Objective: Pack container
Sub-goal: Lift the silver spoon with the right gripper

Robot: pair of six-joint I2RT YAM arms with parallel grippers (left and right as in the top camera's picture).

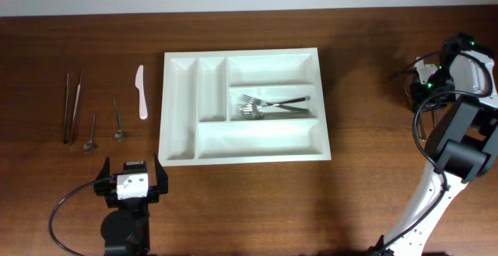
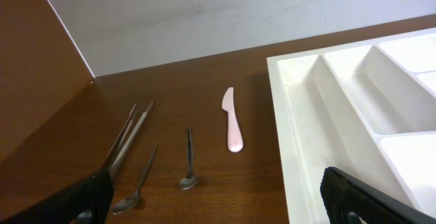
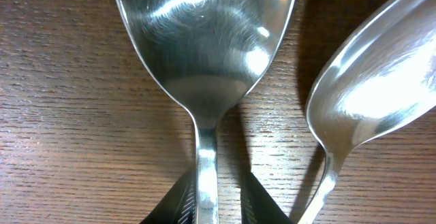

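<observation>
Spoon (image 3: 204, 47): bowl cut at top edge, handle at bottom. Second spoon (image 3: 368, 94): cut at right. Container (image 2: 320, 135): right part lost to the left wrist view. Forks (image 1: 264, 106): we cannot count them. Right end effector (image 3: 216, 202): grip on handle unclear.

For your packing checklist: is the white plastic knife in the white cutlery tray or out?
Out. The white plastic knife lies on the brown wooden table, left of the white plastic cutlery tray, apart from it.

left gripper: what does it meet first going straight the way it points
Probably the white wall at the back, passing above the small spoon and the white knife; depth is hard to judge.
</observation>
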